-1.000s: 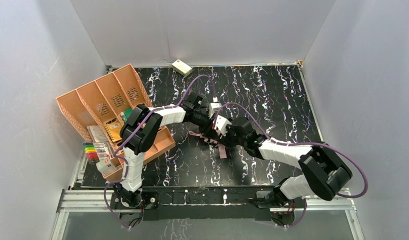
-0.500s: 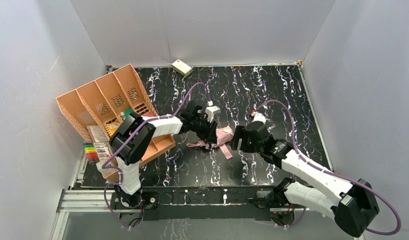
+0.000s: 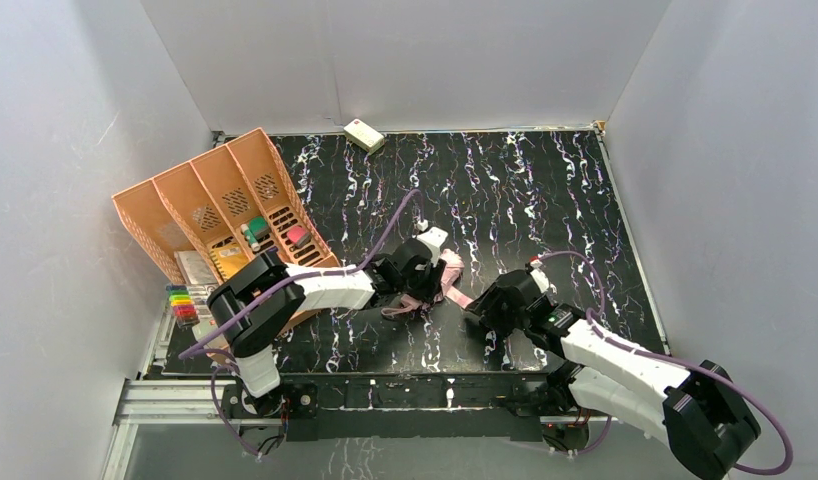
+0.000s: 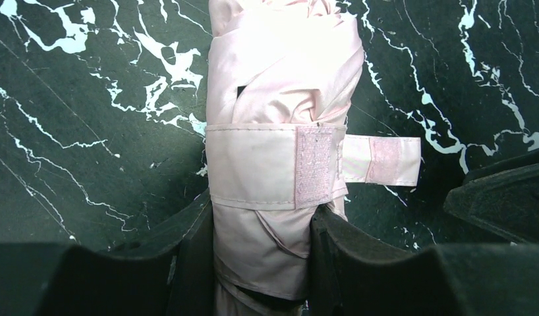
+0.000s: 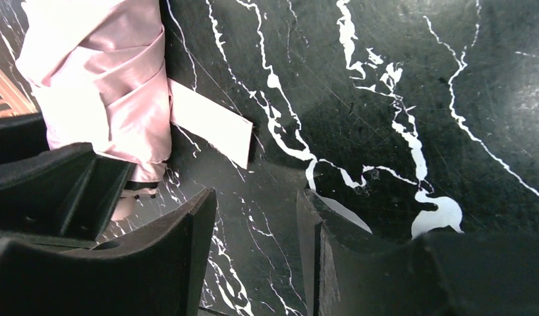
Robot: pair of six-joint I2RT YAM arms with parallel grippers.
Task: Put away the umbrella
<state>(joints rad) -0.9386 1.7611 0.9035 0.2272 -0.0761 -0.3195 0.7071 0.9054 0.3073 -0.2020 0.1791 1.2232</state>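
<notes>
The umbrella is folded into a shiny pink bundle lying on the black marble table. My left gripper is shut on it. In the left wrist view the fingers press both sides of the umbrella just below its unfastened strap, whose loose tab sticks out to the right. My right gripper stands open just right of the bundle, holding nothing. The right wrist view shows the right gripper over bare table, with the umbrella at upper left and the strap's tab beside it.
An orange slotted organizer with several small items stands at the left, with a set of coloured markers by its near end. A small cream box lies at the back edge. White walls enclose the table.
The right gripper has drawn back from the umbrella toward the near right, and its arm has swung low. The left gripper, still holding the umbrella, has shifted slightly nearer.
</notes>
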